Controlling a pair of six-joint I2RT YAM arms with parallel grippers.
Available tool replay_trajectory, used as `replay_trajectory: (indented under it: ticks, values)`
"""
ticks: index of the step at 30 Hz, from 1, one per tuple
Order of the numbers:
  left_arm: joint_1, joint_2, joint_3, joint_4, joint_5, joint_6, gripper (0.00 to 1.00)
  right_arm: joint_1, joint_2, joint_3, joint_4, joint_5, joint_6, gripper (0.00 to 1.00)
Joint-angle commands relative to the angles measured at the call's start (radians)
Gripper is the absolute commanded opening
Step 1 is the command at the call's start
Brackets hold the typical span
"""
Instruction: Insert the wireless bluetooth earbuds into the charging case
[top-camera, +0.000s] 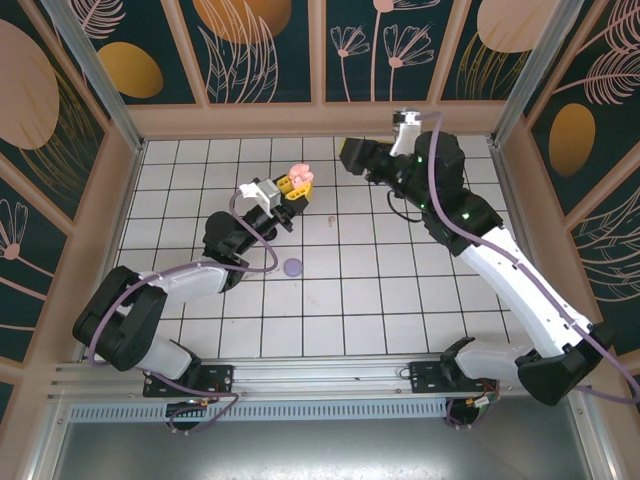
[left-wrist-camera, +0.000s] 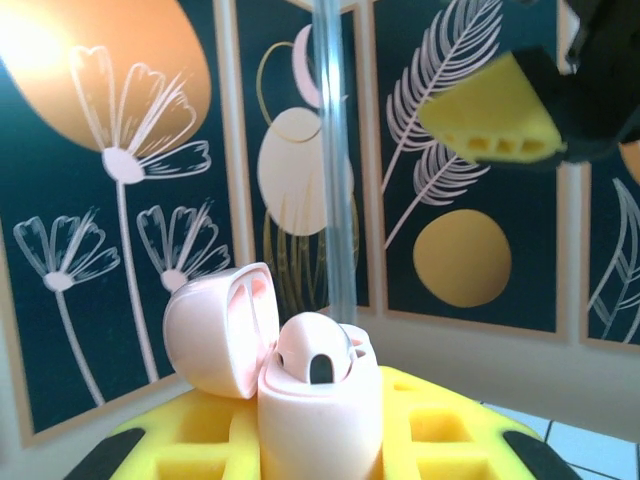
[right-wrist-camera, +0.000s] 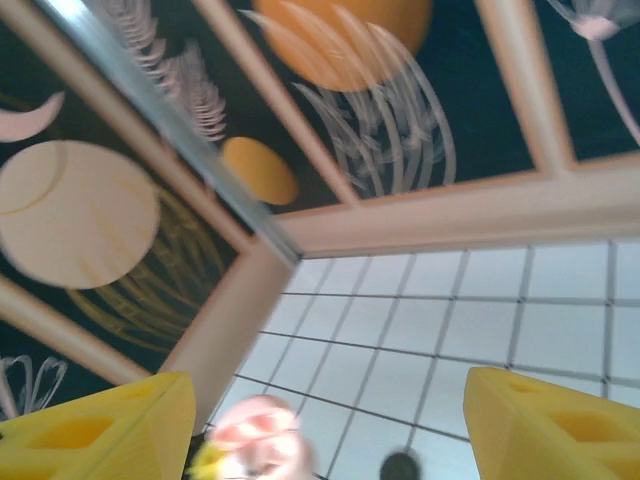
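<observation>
Left wrist view: left gripper clamped on the open pink case, one earbud seated inside, right gripper spread wide just above and right of it.

Case runs off the bottom edge on the left wrist, base unseen. Up-right of it, right finger clipped by the corner. Right wrist: case a pink blur, dark blob beside it unreadable. Overhead, speck right of case, too small to name.

Left tool grips pink case; round lilac disc on tiled floor.
</observation>
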Motion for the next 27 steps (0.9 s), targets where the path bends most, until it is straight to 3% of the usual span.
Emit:
replay_trajectory:
  ticks: [1,4,16,27]
  values:
    - [-0.006,-0.061,-0.034,0.065,-0.077,0.038,0.00,-0.042,0.059,-0.064,-0.102,0.006,0.089,0.71]
    - [-0.006,-0.092,-0.066,0.062,-0.110,0.054,0.00,-0.095,0.169,-0.065,-0.173,0.013,0.109,0.70]
    - [-0.003,-0.167,-0.125,0.037,-0.174,0.088,0.00,-0.065,0.761,0.218,-0.390,0.021,0.017,0.56]
    - [-0.004,-0.177,-0.126,0.022,-0.172,0.091,0.00,-0.022,0.943,0.371,-0.419,0.038,0.002,0.54]
